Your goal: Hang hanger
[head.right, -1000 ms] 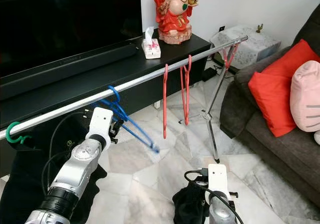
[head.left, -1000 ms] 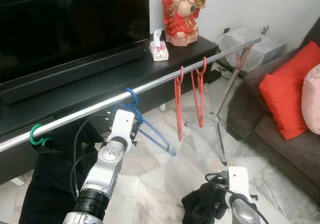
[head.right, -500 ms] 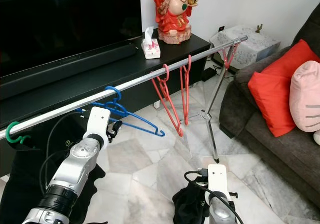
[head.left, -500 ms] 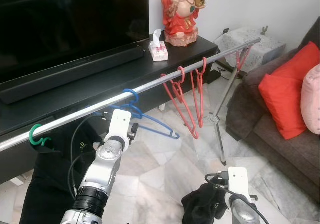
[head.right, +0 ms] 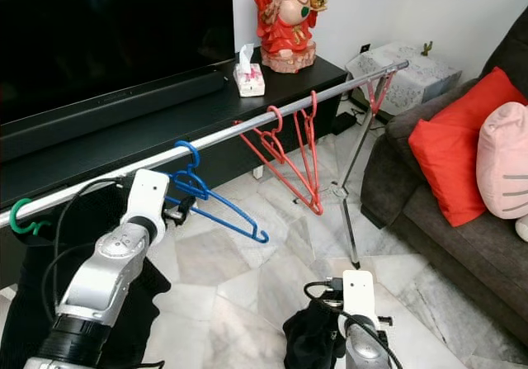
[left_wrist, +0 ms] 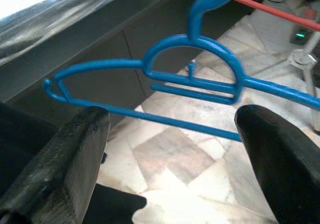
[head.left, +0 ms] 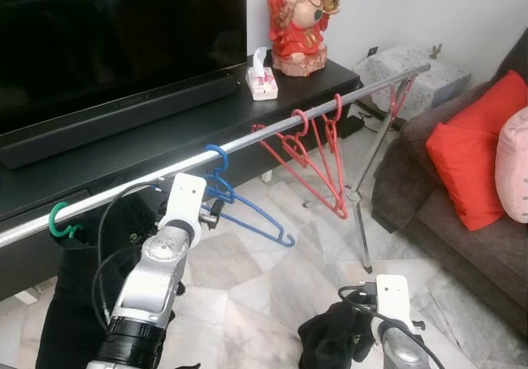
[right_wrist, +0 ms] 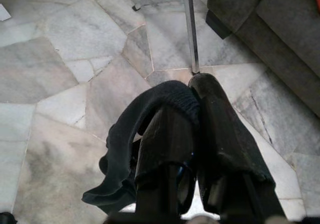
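A blue hanger [head.left: 252, 219] hangs by its hook [head.left: 216, 156] on the silver rail [head.left: 247, 142]. My left gripper [head.left: 211, 213] sits just left of it, open; in the left wrist view the blue hanger [left_wrist: 200, 78] lies beyond the spread fingers [left_wrist: 70, 154], untouched. Two red hangers [head.left: 318, 158] hang further right on the rail, tilted out to the right. Low at the right, my right gripper [right_wrist: 195, 91] is shut on a black cloth [right_wrist: 130, 134] above the marble floor.
A green hook [head.left: 59, 220] holds a black garment [head.left: 74, 303] at the rail's left end. Behind stand a black TV bench [head.left: 124, 150] with soundbar, tissue box [head.left: 262, 82] and red statue [head.left: 299, 18]. A sofa with a red cushion [head.left: 470, 154] is right, beside the rail's stand leg [head.left: 363, 220].
My left gripper has drawn back to the left, away from the blue hanger, which swung round on the rail. The red hangers have swung out to the right. The right arm is still.
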You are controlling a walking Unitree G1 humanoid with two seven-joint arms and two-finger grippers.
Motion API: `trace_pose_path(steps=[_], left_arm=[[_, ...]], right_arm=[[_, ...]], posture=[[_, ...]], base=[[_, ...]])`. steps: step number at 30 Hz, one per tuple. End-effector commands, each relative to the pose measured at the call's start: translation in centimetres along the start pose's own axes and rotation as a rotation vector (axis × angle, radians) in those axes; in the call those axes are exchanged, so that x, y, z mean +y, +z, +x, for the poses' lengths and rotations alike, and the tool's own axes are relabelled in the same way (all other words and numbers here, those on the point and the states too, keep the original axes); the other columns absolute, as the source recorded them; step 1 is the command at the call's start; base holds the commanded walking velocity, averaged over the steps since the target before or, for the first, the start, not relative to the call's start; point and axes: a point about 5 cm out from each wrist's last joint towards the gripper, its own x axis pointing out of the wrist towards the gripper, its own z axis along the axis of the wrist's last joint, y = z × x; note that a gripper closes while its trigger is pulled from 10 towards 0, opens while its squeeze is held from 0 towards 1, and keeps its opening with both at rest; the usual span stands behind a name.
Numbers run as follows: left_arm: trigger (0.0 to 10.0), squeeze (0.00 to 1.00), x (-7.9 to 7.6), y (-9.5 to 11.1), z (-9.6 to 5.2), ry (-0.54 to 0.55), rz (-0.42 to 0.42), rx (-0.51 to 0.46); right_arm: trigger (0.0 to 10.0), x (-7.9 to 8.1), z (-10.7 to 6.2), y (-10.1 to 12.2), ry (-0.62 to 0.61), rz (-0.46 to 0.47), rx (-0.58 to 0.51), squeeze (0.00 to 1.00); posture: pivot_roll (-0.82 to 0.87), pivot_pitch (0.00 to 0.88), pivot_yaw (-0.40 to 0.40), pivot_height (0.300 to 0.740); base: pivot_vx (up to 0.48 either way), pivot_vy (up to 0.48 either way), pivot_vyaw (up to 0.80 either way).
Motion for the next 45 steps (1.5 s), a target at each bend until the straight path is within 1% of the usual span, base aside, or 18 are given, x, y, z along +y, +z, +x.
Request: trace_pose_path(steps=[1, 2, 3, 4, 6, 10, 11, 14, 17, 20, 24, 27, 28, 30, 31, 36, 40, 45], left_arm=[[10.0, 0.65, -0.5, 0.7, -0.1, -0.036, -0.024, -0.005], [10.0, 0.65, -0.6, 0.7, -0.1, -0.037, -0.031, -0.006], [10.0, 0.00, -0.8, 1.0, -0.1, -0.049, -0.030, -0.011], [10.0, 0.00, -0.9, 1.1, -0.1, -0.057, -0.027, -0.015], [10.0, 0.00, -1.5, 1.4, -0.2, -0.093, -0.045, -0.012], [10.0, 0.00, -2.0, 1.6, -0.3, -0.131, -0.027, -0.010], [10.0, 0.00, -2.4, 1.8, -0.4, -0.162, -0.047, -0.016], [10.0, 0.00, -3.4, 2.3, -0.7, -0.239, -0.070, -0.032], [10.0, 0.00, -3.7, 2.5, -0.7, -0.262, -0.069, -0.033], [10.0, 0.00, -3.3, 2.5, 0.0, -0.189, -0.026, -0.016], [10.0, 0.00, -3.1, 2.4, 0.3, -0.147, -0.036, 0.000], [10.0, 0.00, -3.3, 2.3, 0.6, -0.124, -0.036, 0.018], [10.0, 0.00, -3.3, 2.3, 0.6, -0.124, -0.036, 0.018], [10.0, 0.00, -3.7, 2.4, 0.9, -0.124, -0.032, 0.030], [10.0, 0.00, -4.1, 2.5, 1.1, -0.131, -0.022, 0.036], [10.0, 0.00, -5.1, 3.0, 1.4, -0.158, -0.001, 0.038], [10.0, 0.00, -5.2, 2.9, 1.5, -0.159, 0.011, 0.041], [10.0, 0.00, -5.4, 2.2, 1.5, -0.163, 0.025, 0.067]], right_arm=[[10.0, -0.1, 0.2, 0.3, -0.004, 0.003, -0.002, 0.00], [10.0, -0.1, 0.2, 0.3, -0.004, 0.003, -0.002, 0.00], [10.0, -0.1, 0.2, 0.3, -0.004, 0.002, -0.001, 0.00], [10.0, -0.1, 0.2, 0.3, -0.004, 0.002, 0.000, 0.00], [10.0, -0.1, 0.1, 0.2, -0.003, 0.001, 0.002, 0.00], [10.0, -0.1, 0.1, 0.2, -0.004, 0.001, 0.004, 0.00], [10.0, -0.1, 0.1, 0.1, -0.004, -0.001, 0.005, 0.00], [10.0, -0.1, 0.1, 0.0, -0.003, -0.002, 0.008, 0.00], [10.0, 0.0, 0.1, 0.1, -0.001, -0.001, 0.007, 0.00], [10.0, 0.3, 0.2, 0.4, 0.004, 0.006, -0.006, 0.00], [10.0, 0.2, 0.2, 0.5, 0.001, 0.007, -0.012, 0.00], [10.0, -0.2, 0.2, 0.5, -0.006, 0.006, -0.020, 0.00], [10.0, -0.2, 0.2, 0.5, -0.006, 0.006, -0.020, 0.00], [10.0, -0.4, 0.2, 0.5, -0.008, 0.005, -0.021, 0.00], [10.0, -0.4, 0.2, 0.5, -0.007, 0.003, -0.022, 0.00], [10.0, -0.3, 0.2, 0.6, 0.000, 0.002, -0.025, 0.00], [10.0, -0.1, 0.2, 0.7, 0.002, 0.002, -0.026, 0.00], [10.0, -0.1, 0.2, 0.6, -0.001, 0.002, -0.023, 0.00]], posture=[[-0.09, 0.000, -0.067, 0.740], [-0.09, 0.000, -0.067, 0.740], [-0.09, 0.000, -0.067, 0.740], [-0.09, 0.000, -0.067, 0.740], [-0.10, 0.000, -0.068, 0.740], [-0.10, 0.000, -0.068, 0.740], [-0.10, 0.000, -0.069, 0.740], [-0.10, 0.000, -0.070, 0.740], [-0.10, 0.000, -0.063, 0.740], [-0.11, 0.000, -0.056, 0.740], [-0.11, 0.000, -0.055, 0.740], [-0.11, 0.000, -0.058, 0.740], [-0.11, 0.000, -0.058, 0.740], [-0.11, 0.000, -0.062, 0.740], [-0.11, 0.000, -0.063, 0.740], [-0.11, 0.000, -0.060, 0.740], [-0.11, 0.000, -0.059, 0.740], [-0.12, 0.000, -0.058, 0.740]], base=[[0.000, 0.000, 0.00], [0.000, 0.000, 0.00], [0.000, 0.000, 0.00], [0.000, 0.000, 0.00], [0.000, 0.000, 0.00], [0.000, 0.000, 0.00], [0.000, 0.000, 0.00], [0.000, 0.000, 0.00], [0.000, 0.000, 0.00], [0.000, 0.000, 0.00], [0.000, 0.000, 0.00], [0.000, 0.000, 0.00], [0.000, 0.000, 0.00], [0.000, 0.000, 0.00], [0.000, 0.000, 0.00], [0.000, 0.000, 0.00], [0.000, 0.000, 0.00], [0.000, 0.000, 0.00]])
